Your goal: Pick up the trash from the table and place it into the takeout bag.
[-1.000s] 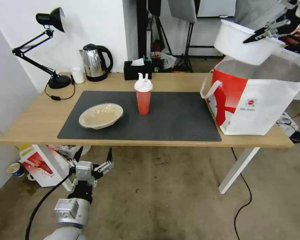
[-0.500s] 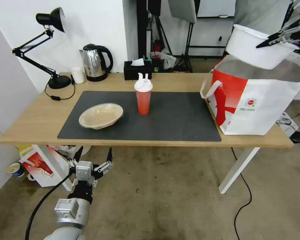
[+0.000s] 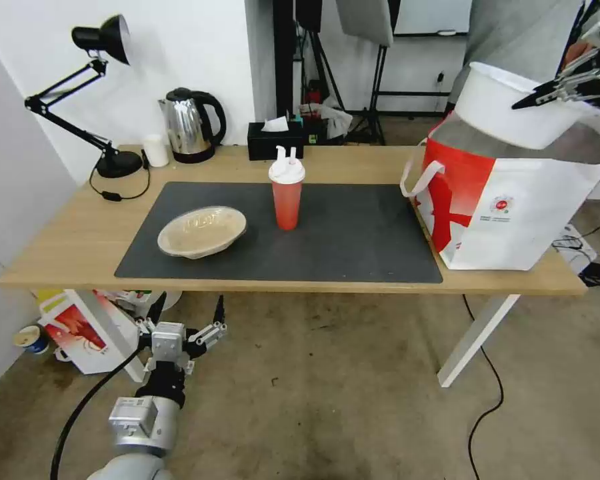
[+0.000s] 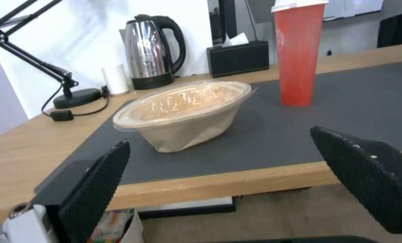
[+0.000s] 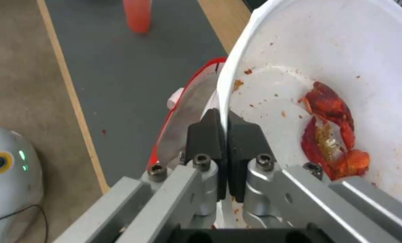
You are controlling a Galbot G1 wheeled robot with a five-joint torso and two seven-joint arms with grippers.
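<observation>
Right tool pinches white bowl rim above takeout bag

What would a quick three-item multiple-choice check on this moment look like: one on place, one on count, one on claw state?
1. Where is the white bowl?
A. on the mat
B. held over the takeout bag
C. on the floor

2. How many trash items sit on the mat?
A. one
B. two
C. three

3. How is the left claw?
A. open, below the table's edge
B. shut on the cup
C. shut on the container

Answers:
1 B: the right claw pinches its rim above the bag's mouth.
2 B: the red cup and tan container.
3 A: its fingers are spread, holding nothing.
</observation>
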